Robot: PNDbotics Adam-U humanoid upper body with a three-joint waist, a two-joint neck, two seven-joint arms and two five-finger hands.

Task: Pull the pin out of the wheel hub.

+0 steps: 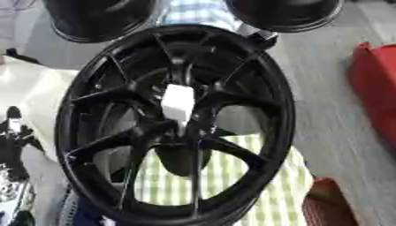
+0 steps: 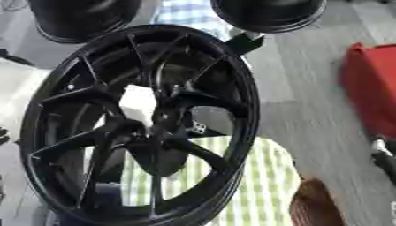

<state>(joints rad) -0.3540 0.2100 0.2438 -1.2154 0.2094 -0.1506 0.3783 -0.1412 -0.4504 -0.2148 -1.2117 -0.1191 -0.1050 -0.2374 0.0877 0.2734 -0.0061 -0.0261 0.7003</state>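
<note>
With what seemed the white pin (image 1: 178, 104) at the wheel hub (image 1: 179, 128) and my left hand (image 1: 14, 132) apparently idle, fingers unreadable, I judged a straight pull best.

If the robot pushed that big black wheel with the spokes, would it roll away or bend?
The big black spoked wheel rim looks like rigid metal, so it probably would not bend. It is round and seems to lie flat, face up, so a sideways push would more likely slide it than roll it. Its thick rim and spokes suggest it is fairly heavy.
</note>
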